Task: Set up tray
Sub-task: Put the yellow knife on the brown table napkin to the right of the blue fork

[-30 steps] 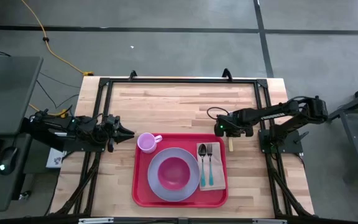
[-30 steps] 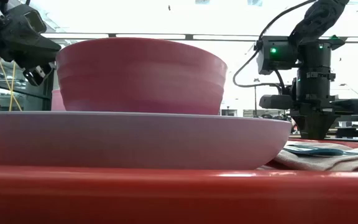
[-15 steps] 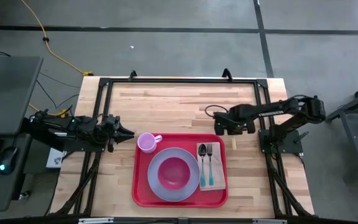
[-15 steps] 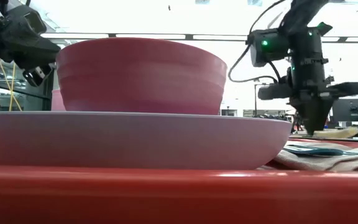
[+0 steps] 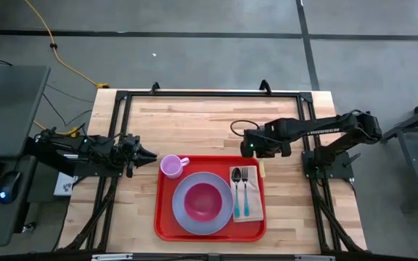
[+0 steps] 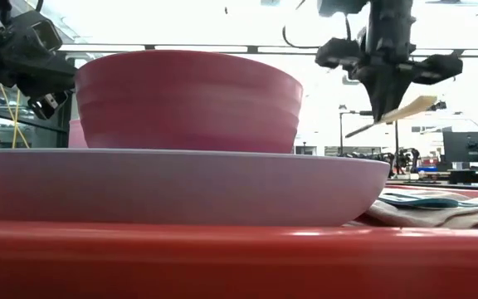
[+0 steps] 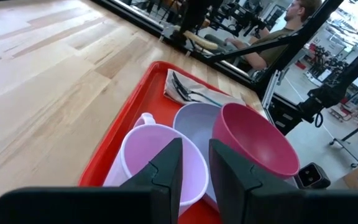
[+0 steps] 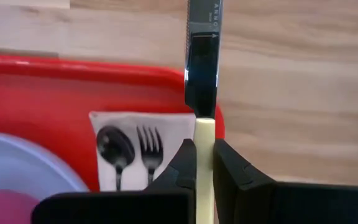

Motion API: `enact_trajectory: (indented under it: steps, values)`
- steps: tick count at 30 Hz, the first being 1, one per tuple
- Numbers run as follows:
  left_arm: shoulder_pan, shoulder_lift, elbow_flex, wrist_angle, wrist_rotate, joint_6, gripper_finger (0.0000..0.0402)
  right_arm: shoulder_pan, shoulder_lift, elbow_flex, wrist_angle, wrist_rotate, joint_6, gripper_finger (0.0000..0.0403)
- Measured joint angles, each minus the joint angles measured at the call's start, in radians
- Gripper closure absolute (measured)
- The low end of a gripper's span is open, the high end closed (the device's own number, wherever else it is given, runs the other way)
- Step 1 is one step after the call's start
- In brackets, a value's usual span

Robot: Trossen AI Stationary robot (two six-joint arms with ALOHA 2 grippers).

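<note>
The red tray (image 5: 164, 219) lies on the wooden table and carries a lavender plate (image 5: 220, 210) with a pink bowl (image 5: 202, 201) in it. A lavender cup (image 5: 171, 166) stands in its far left corner. A tan napkin (image 5: 253, 209) on its right side bears a spoon (image 5: 236, 190) and a fork (image 5: 244, 187). My right gripper (image 5: 257, 149) hovers over the tray's far right corner, shut on a knife (image 8: 202, 68) with a cream handle. My left gripper (image 5: 149, 154) is part open and waits left of the cup. My right gripper pinches the knife between its two fingers on the cream handle (image 8: 204, 134), close to where the steel blade begins. The fingers (image 6: 383, 93) come from above, pointing down, and lie across the knife. The knife is lifted clear and tilted, handle end (image 6: 413, 106) higher than the blade (image 6: 358, 130).
Bare wood lies beyond the tray's far rim and on both sides of it. A black frame (image 5: 209, 93) runs round the table's edge. In the left wrist view a seated person (image 7: 272, 37) shows beyond the table.
My right gripper has picked the knife off the table right of the tray. It has risen and moved toward the table's left, and now hangs over the tray's far right corner. The knife has gone from lying flat to hanging tilted in the air.
</note>
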Motion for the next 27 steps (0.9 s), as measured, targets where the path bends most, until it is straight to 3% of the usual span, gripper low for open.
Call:
enact_trajectory:
  steps: [15, 27]
  values:
    - [0.000, 0.000, 0.000, -0.011, -0.001, 0.002, 0.0291, 0.219, 0.000, 0.021, -0.002, -0.046, 0.301, 0.0398]
    - [0.000, 0.000, 0.000, -0.008, -0.001, 0.003, 0.0291, 0.310, 0.052, 0.022, 0.138, -0.096, 0.390, 0.0399]
